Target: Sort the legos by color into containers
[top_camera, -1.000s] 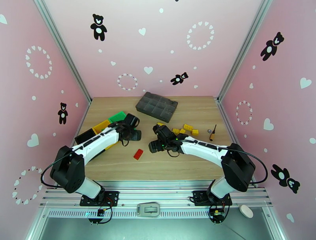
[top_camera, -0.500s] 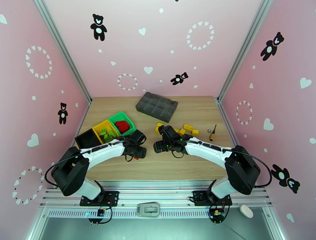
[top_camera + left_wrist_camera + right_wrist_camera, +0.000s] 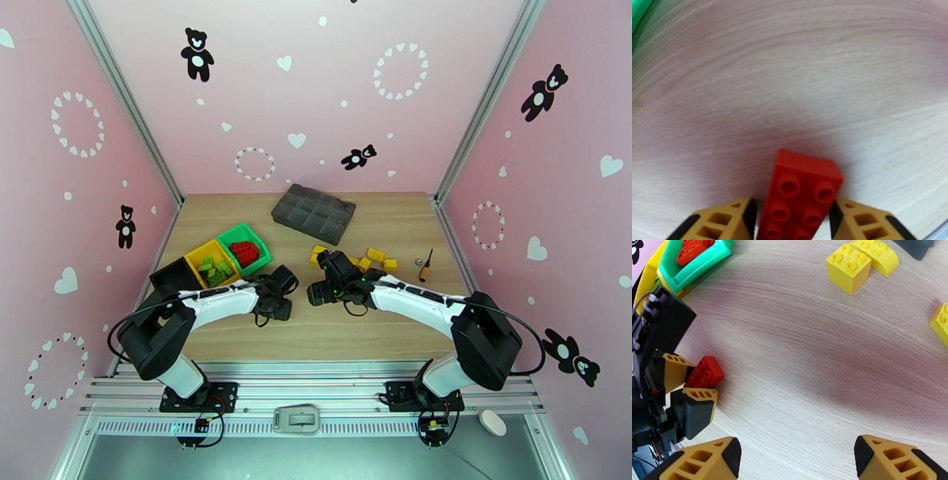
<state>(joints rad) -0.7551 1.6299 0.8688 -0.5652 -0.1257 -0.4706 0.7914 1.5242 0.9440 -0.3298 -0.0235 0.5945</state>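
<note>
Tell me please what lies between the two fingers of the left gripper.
A red lego lies there, studs up, on the wooden table; the left wrist view shows it closest.

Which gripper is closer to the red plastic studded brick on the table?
Left. The left gripper flanks the red plastic studded brick on both sides; the right gripper hangs open to its right, apart.

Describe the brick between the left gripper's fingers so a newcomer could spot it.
Start at the green bin on the wooden table; nearer the arms sits the left gripper. Between its fingers lies a red brick, studs up; the loose bricks to its right are yellow.
</note>
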